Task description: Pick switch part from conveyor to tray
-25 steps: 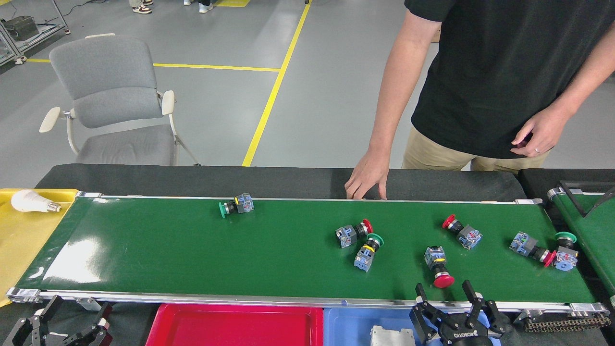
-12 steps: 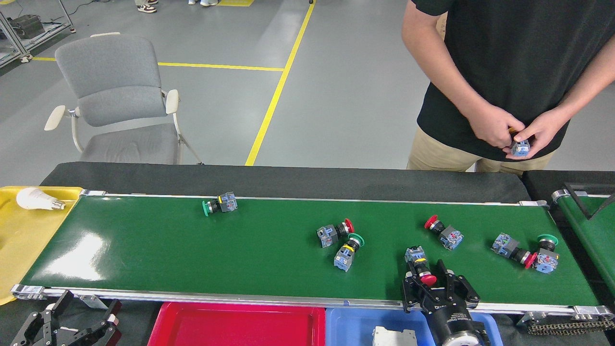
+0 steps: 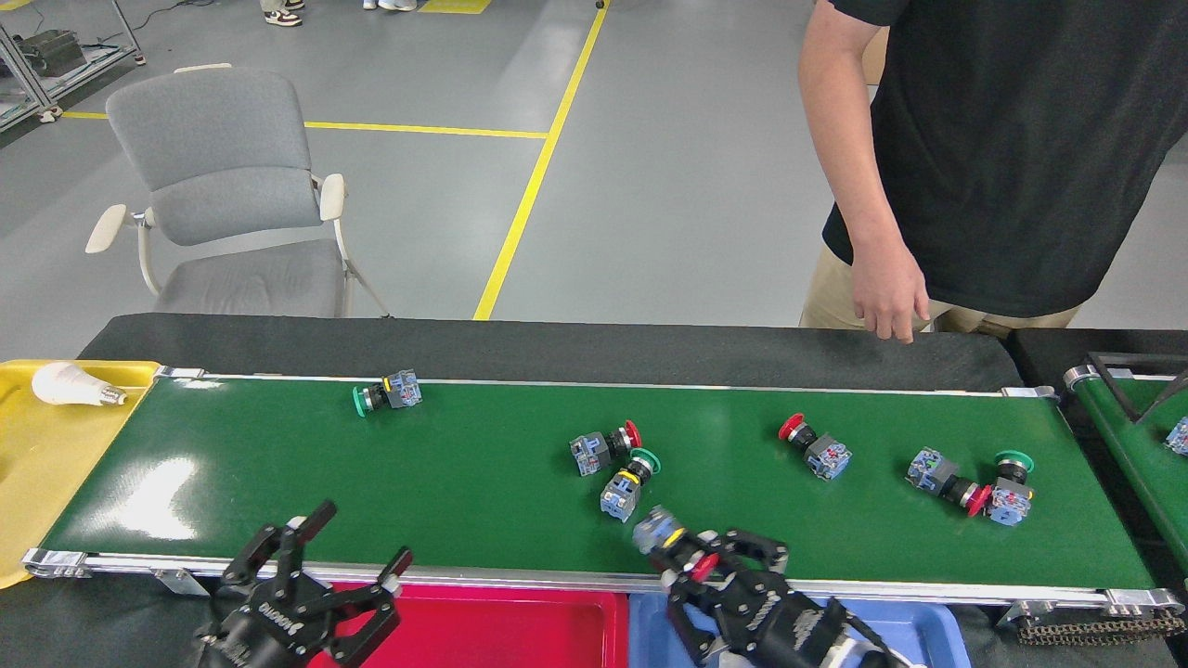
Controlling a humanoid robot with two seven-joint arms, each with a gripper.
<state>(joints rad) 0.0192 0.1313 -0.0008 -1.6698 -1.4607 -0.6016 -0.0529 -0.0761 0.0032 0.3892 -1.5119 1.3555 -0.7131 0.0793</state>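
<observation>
Here the right end effector (image 3: 691, 557) clamps a switch part (image 3: 661, 533); the yellow tray (image 3: 37, 464) holds a bulb (image 3: 70, 385).

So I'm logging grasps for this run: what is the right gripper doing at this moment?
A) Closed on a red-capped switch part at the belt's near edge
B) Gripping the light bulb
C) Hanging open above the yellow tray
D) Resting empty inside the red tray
A: the right gripper is clamped on the red-capped switch part over the near rail of the conveyor.
</observation>
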